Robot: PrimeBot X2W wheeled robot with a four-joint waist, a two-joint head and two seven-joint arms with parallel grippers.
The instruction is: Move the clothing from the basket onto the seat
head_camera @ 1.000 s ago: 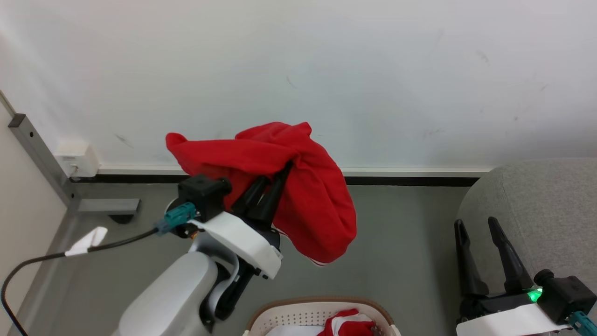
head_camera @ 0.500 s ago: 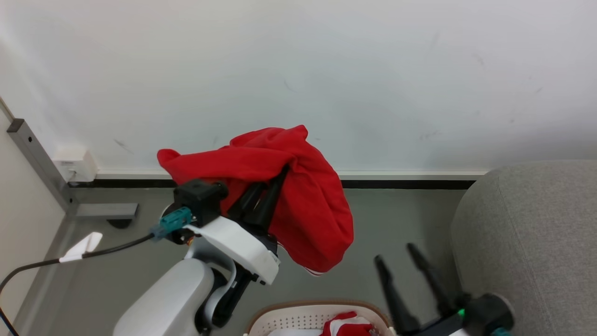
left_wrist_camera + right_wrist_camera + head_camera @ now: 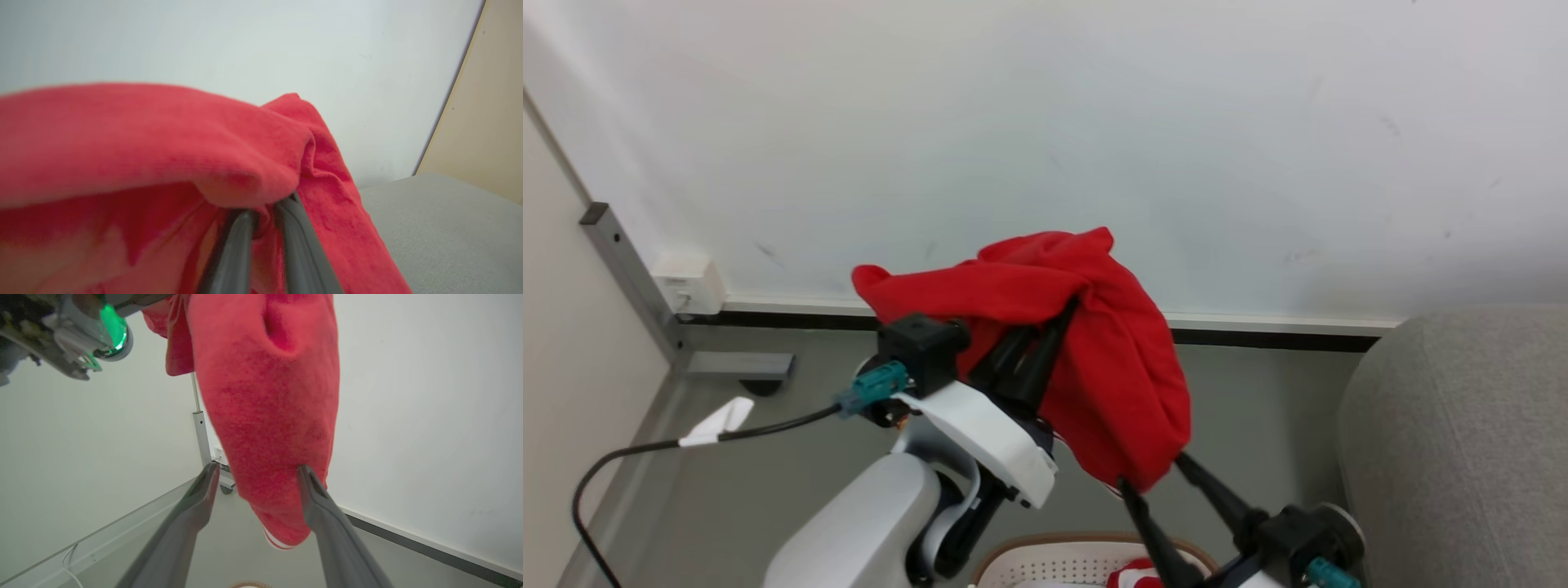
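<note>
A plain red piece of clothing (image 3: pixel 1119 359) hangs in the air in front of the wall, and my left gripper (image 3: pixel 1062 314) is shut on its bunched top. In the left wrist view the red fabric (image 3: pixel 163 139) drapes over the closed left gripper (image 3: pixel 267 206). My right gripper (image 3: pixel 1153 472) is open, its two fingers standing on either side of the garment's lower end (image 3: pixel 269 416); the right gripper (image 3: pixel 258 466) has not closed on it. The white basket (image 3: pixel 1045 563) sits at the bottom edge with red-and-white clothing (image 3: pixel 1135 574) inside. The grey seat (image 3: pixel 1462 449) is at the right.
A white wall rises behind, with a dark baseboard (image 3: pixel 1258 336) along grey floor. A grey metal post (image 3: pixel 629 278) and a wall socket (image 3: pixel 690 282) stand at the left. A black cable (image 3: pixel 686 441) trails from my left wrist.
My right gripper has swung left from beside the seat to the hanging garment's lower end, staying open. The left gripper keeps its hold. The camera has shifted slightly.
</note>
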